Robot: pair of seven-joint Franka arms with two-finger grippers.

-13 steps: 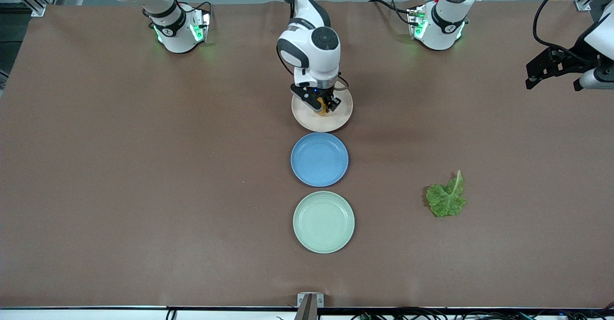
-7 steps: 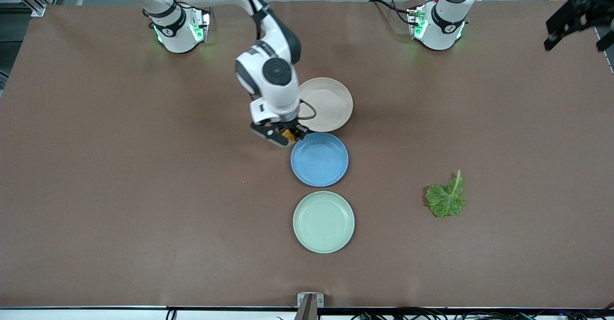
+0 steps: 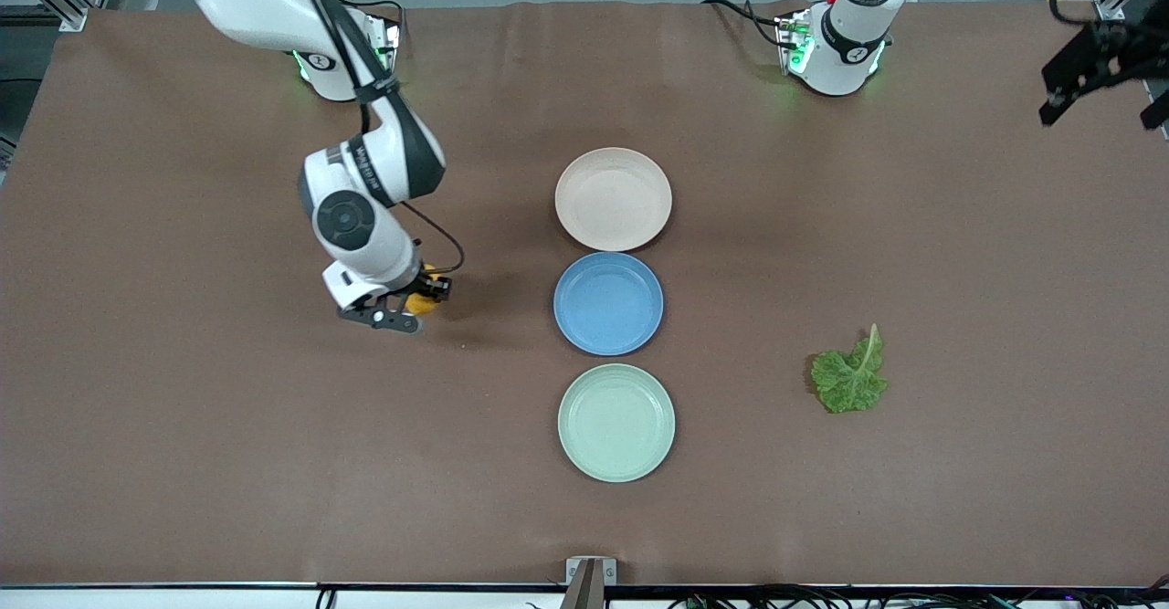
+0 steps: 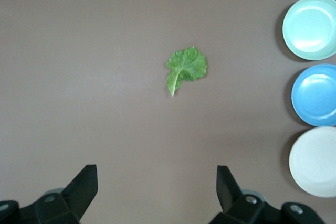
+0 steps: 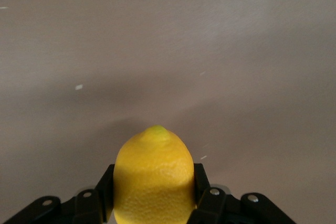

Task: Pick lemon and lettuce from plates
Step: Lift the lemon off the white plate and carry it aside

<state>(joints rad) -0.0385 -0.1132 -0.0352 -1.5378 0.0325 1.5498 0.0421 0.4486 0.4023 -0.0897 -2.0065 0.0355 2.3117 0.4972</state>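
I count three plates on the table [image 3: 183, 463]: one beige-pink plate [image 3: 613, 198], one blue plate [image 3: 608, 303] and one mint green plate [image 3: 616, 422]. I see one lemon [image 3: 421, 301] and one lettuce [image 3: 850, 376] leaf. I see two robot arms, with one right gripper [image 3: 411, 302] and one left gripper [image 3: 1105, 79].

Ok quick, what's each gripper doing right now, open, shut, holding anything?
Left gripper: open, holding nothing, up near the left arm's end of the table.
Right gripper: shut on the lemon, over bare table toward the right arm's end.
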